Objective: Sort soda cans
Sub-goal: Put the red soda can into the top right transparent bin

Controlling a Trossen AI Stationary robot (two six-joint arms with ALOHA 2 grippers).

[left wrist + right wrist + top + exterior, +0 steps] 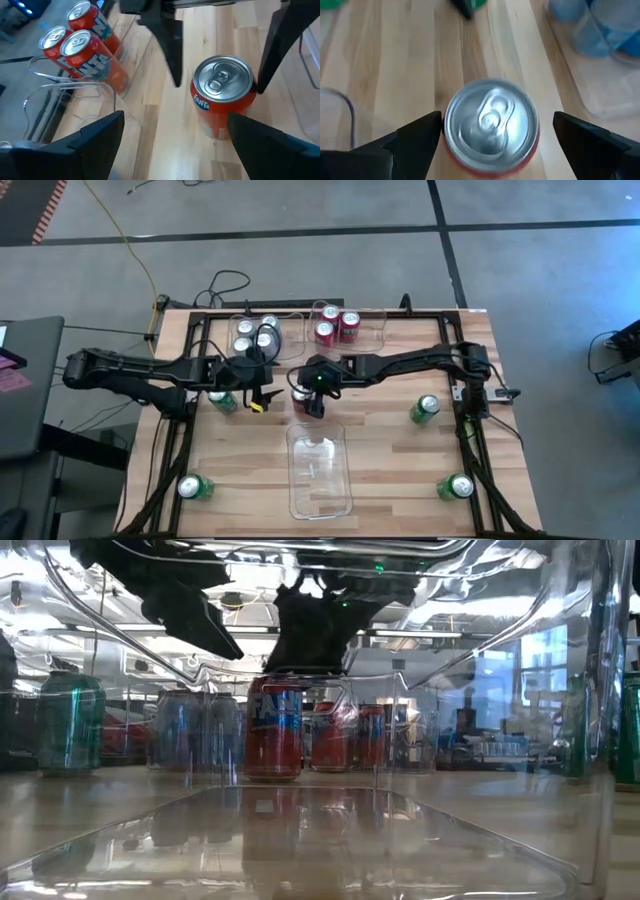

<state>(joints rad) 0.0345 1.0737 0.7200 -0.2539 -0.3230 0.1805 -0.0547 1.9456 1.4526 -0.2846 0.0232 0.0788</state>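
The right gripper (492, 137) stood directly over the red Fanta can (491, 125), jaws spread wide either side, apparently not yet touching. Step in hand: grasping it. Next: close, lift, carry to the bin (372, 320) of red cans. The left gripper (250, 385) waited open alongside.

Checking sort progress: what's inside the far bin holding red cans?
Three red cans stand in that clear bin. The fourth red can stands outside it on the table, between the right gripper's open fingers.

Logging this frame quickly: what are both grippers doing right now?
Left gripper: open, holding nothing.
Right gripper: open, jaws either side of an upright red can, not gripping.
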